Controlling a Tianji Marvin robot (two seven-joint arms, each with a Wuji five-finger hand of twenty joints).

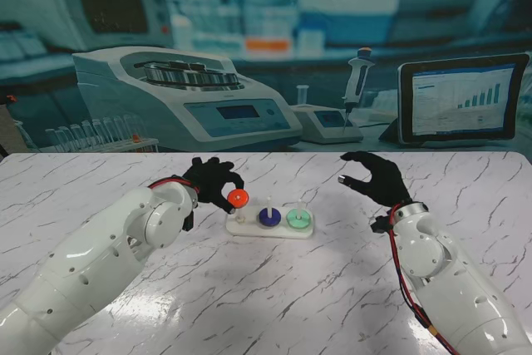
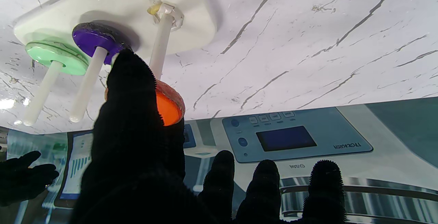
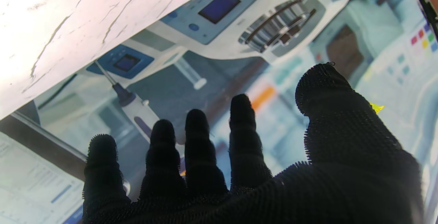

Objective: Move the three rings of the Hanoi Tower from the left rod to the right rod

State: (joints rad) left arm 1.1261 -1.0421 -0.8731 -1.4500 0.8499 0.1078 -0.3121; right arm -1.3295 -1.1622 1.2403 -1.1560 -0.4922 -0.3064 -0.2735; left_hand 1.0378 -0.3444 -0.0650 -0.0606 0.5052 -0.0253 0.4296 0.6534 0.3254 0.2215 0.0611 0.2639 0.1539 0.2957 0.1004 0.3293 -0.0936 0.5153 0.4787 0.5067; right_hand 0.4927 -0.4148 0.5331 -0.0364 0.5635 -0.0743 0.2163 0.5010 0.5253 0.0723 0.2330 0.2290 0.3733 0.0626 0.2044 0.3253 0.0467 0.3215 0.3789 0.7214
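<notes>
We note the left hand (image 1: 213, 179) gripping the orange ring (image 1: 238, 198) in its fingers (image 2: 131, 80) at the left rod's (image 2: 160, 46) tip. The right hand (image 1: 376, 177) hovers spread and unladen. Green ring (image 1: 298, 219) sits on the right rod, purple ring (image 1: 269, 217) on the middle; only orange remains.

orange ring (image 1: 238, 198), purple ring (image 1: 269, 217), green ring (image 1: 298, 220), white base (image 1: 249, 228), grey-veined white marble table (image 1: 274, 288)

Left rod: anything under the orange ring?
Bare white left rod down to the white base; no ring there. Orange ring, pinched by left hand, hides the rod tip.
</notes>
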